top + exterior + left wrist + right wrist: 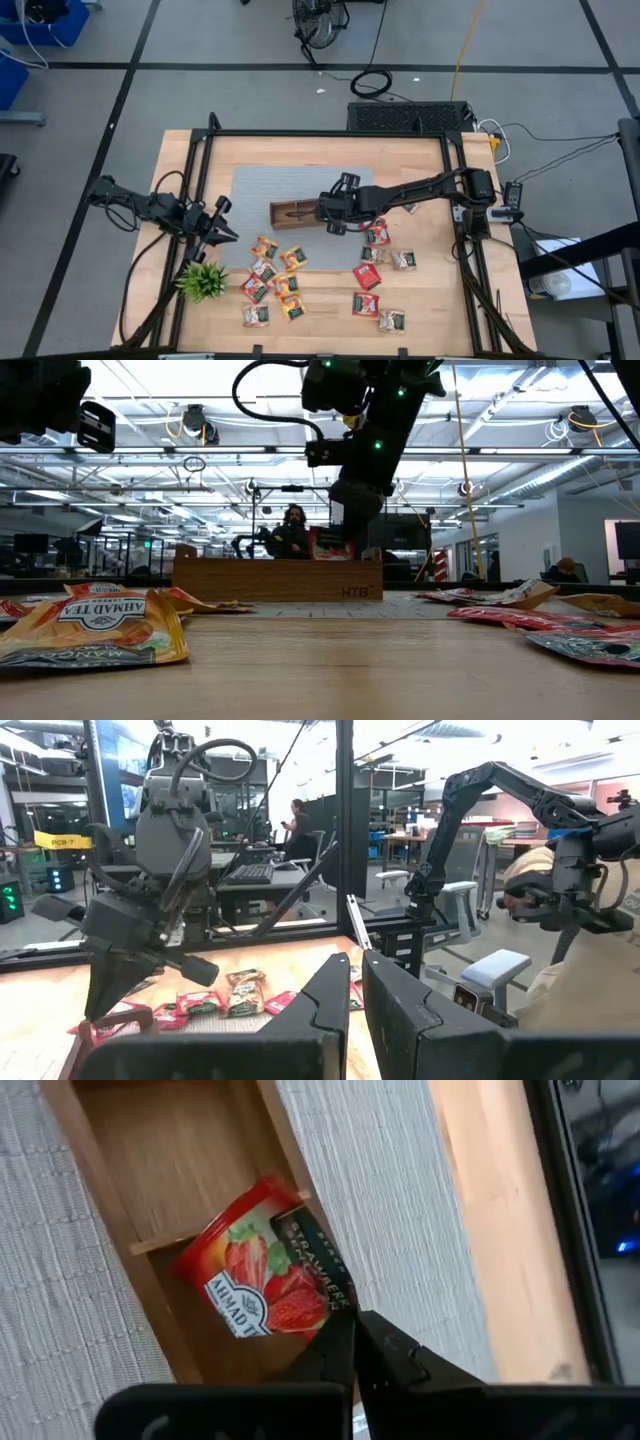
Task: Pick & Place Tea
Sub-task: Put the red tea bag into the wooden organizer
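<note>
Over the right end of the wooden tray (pixel 300 213), the right gripper (pixel 352 1323) pinched a red strawberry tea sachet (pixel 262 1273) by one corner, its fingers pressed together on the foil. The sachet hung tilted across the thin divider between two compartments, most of it on the far side of the fingertips, so it lay beyond the gripper rather than beneath it. Whether it already touched the tray floor could not be told. By my reading the coming move depended on that offset: a release would likely drop the sachet astride the divider unless the wrist shifted toward one compartment first. The other sachets (pixel 272 285) lay scattered on the table nearer the front edge, well apart from the tray. The left gripper (pixel 222 228) waited beside the small green plant (pixel 203 279), its fingers nearly closed on nothing, farther from the tray than the right.
</note>
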Robot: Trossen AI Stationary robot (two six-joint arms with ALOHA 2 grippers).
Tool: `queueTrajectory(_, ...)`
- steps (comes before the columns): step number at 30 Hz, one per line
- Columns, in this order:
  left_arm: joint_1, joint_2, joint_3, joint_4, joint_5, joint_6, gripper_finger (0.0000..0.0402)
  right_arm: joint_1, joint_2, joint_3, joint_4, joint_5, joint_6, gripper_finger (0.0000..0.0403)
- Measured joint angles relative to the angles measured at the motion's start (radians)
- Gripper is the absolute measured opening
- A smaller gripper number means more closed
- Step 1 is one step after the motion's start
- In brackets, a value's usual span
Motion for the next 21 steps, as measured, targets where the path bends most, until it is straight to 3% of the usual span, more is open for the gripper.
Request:
queueTrajectory(11,0.0,0.0,0.0,0.0,0.0,0.0,0.0035,0.006,0.0,-0.048,-0.032,0.091,0.106,0.0)
queueTrajectory(21,0.0,0.0,0.0,0.0,0.0,0.0,0.0035,0.006,0.0,-0.048,-0.016,0.098,0.044,0.0)
